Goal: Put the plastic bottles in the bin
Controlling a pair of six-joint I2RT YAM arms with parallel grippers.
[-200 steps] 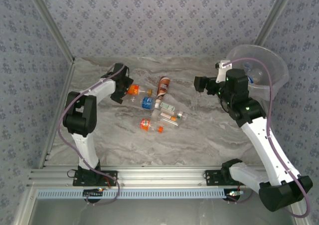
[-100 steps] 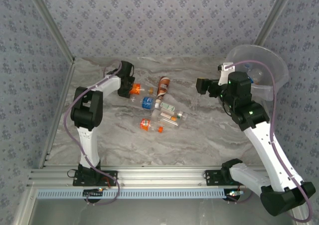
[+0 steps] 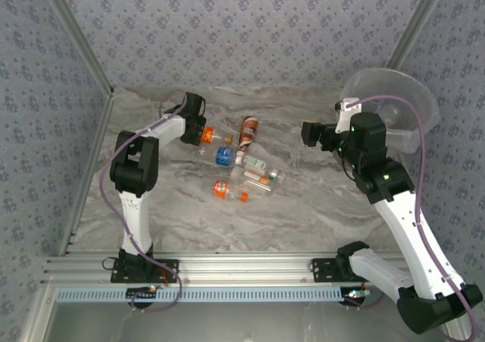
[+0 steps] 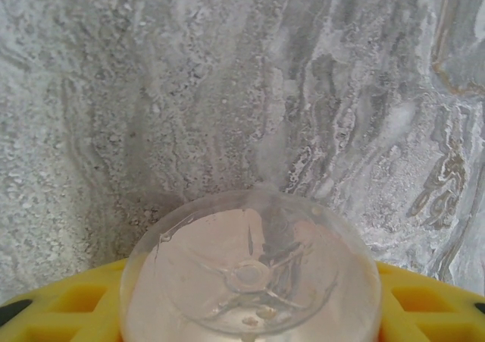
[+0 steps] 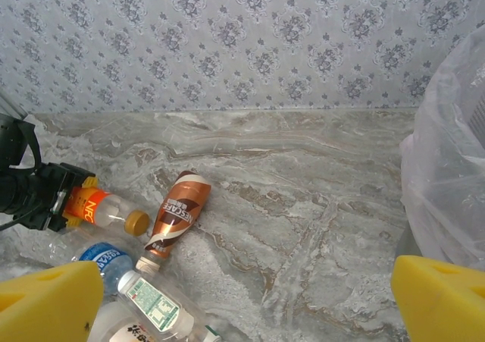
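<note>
Nearest the arm bases, loose plastic bottles [image 3: 220, 189] lie on their sides in the middle of the marble table [image 3: 303, 213]. Just beyond them the left gripper [image 3: 195, 135] pinches the orange-labelled bottle [image 3: 205, 136] at its clear base. That bottle lies flat, long axis left to right, cap pointing right toward a brown bottle [image 3: 247, 131]. The right gripper [image 3: 309, 135] hangs with its fingers spread wide, near the bin [image 3: 424, 92] at the far right.
</note>
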